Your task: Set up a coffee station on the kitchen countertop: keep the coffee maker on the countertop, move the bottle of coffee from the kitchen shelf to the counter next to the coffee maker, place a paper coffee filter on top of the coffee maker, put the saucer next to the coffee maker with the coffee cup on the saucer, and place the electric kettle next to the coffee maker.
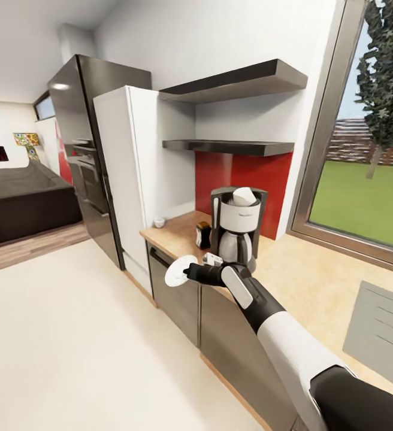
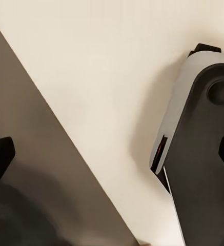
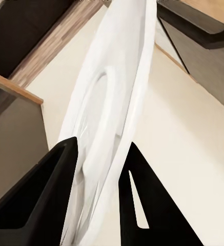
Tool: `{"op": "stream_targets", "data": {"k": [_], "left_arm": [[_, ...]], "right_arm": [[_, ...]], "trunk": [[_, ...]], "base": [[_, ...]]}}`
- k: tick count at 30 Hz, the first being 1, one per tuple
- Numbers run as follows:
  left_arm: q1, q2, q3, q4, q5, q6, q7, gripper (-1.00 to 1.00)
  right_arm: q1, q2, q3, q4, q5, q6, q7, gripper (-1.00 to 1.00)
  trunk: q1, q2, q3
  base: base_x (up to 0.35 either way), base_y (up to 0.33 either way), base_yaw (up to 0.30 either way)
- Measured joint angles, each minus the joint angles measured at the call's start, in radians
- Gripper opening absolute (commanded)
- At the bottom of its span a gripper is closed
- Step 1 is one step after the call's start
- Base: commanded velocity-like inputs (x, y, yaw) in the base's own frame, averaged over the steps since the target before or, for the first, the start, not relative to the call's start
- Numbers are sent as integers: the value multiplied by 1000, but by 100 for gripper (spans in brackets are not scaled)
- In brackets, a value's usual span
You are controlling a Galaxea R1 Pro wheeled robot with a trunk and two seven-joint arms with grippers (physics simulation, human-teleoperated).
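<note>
Countertop (image 1: 178, 230): tan worktop over dark grey drawer fronts, running from the white cabinet (image 1: 124, 179) toward the window (image 1: 364, 179). Two dark shelves (image 1: 232, 114) were mounted above it, with a red backsplash (image 1: 262, 179) behind.

Coffee maker (image 1: 238, 230) stood upright on the countertop, silver carafe in its base. Paper coffee filter (image 1: 244, 196), white, sat in the open top of the machine.

Right arm (image 1: 280, 335) reached forward across the counter's front edge. Right gripper (image 1: 190, 273) was clamped on the saucer (image 1: 179, 270); in the right wrist view its two black fingers (image 3: 40, 200) pinched the rim of the saucer (image 3: 112, 118) from either side. The saucer was held tilted on edge in the air, just off the counter's front edge, in front of and below the coffee maker, touching nothing else.

Bottle of coffee (image 1: 203, 234), dark with a gold cap, stood on the countertop just beside the coffee maker, on the cabinet side.

Coffee cup (image 1: 159, 222), small and white, sat on the countertop near the cabinet, well apart from the saucer.

Left gripper (image 2: 112, 154): dark fingertips sat at opposite edges of the left wrist view, spread wide, nothing between them; pale floor below.
</note>
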Motion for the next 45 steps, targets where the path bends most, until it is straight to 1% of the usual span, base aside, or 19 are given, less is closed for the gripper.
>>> {"op": "stream_targets", "data": {"k": [8, 16, 19, 20, 22, 23, 24, 25, 26, 27, 30, 34, 38, 40, 41, 42, 43, 45], "left_arm": [[0, -1, 0, 0, 5, 1, 2, 100], [0, 1, -1, -1, 9, 0, 1, 100], [-1, 2, -1, -1, 9, -1, 1, 100], [-1, 2, -1, -1, 10, -1, 1, 100], [-1, 1, 0, -2, 10, -1, 1, 100], [-1, 1, 0, -3, 11, -1, 1, 100], [-1, 1, 0, -3, 11, -1, 1, 100], [-1, 1, 0, -3, 11, -1, 0, 100], [-1, 1, 0, -3, 11, -1, 0, 100], [-1, 1, 0, -3, 11, -1, 0, 100], [-1, 1, 1, -2, 11, -1, 0, 100], [-2, 7, 0, -3, 10, -1, 1, 100], [-11, 16, -5, -5, -5, -2, -8, 100], [-13, 18, -5, -13, -6, -3, -11, 100], [-14, 18, -5, -25, -6, -6, -12, 100], [-17, 18, -8, -110, -9, -21, -17, 100], [-15, 18, -7, -123, -11, -22, -17, 100], [-15, 17, -7, -143, -40, -26, -21, 100]], "right_arm": [[0, 0, -1, 0, -1, 0, 0, -100], [0, 0, 1, 32, 1, -5, -1, -100], [0, 0, 2, 68, 0, -44, -2, -100], [0, 0, 2, 80, 1, -94, -4, -100], [0, 0, 3, 89, 0, -156, -5, -100], [0, 0, 3, 94, -6, -205, -7, -100], [0, 0, 3, 96, -28, -241, -7, -100], [0, 0, 3, 96, -39, -256, -7, -100], [0, 0, 3, 104, -84, -301, -8, -100], [0, 0, 3, 112, -112, -324, -9, -100], [0, 0, 4, 136, -154, -356, -13, -100], [0, 0, 4, 169, -174, -369, -14, -100], [0, 0, 3, 177, -179, -373, -12, -100], [0, 0, 2, 177, -180, -374, -12, -100], [0, 0, 1, 177, -180, -375, -12, -100], [0, 0, -1, 179, -180, -376, -12, -100], [0, 0, -1, 179, -181, -377, -12, -100], [0, 0, -2, 179, -181, -376, -12, -100]], "trunk": [[0, 0, 0], [0, 0, 0], [0, 0, 0], [0, 0, 0], [0, 0, 0], [0, 0, 0], [0, 0, 0], [0, 0, 0], [0, 0, 0], [0, 0, 0], [0, 0, 0], [0, 0, 0], [0, 0, 0], [0, 0, 0], [0, 0, 0], [0, 0, 0], [0, 0, 0], [0, 0, 0]], "base": [[119, 262, -6], [32, 49, 0], [2, 3, 0], [1, 1, 0], [0, 0, 0], [0, 0, 0], [0, 0, 0], [0, 0, 0], [0, 0, 0], [0, 0, 0], [0, 0, 0], [0, 7, 0], [0, 46, 0], [0, 9, 0], [0, 24, 0], [0, 51, 0], [0, 149, 0], [33, 246, 0]]}}
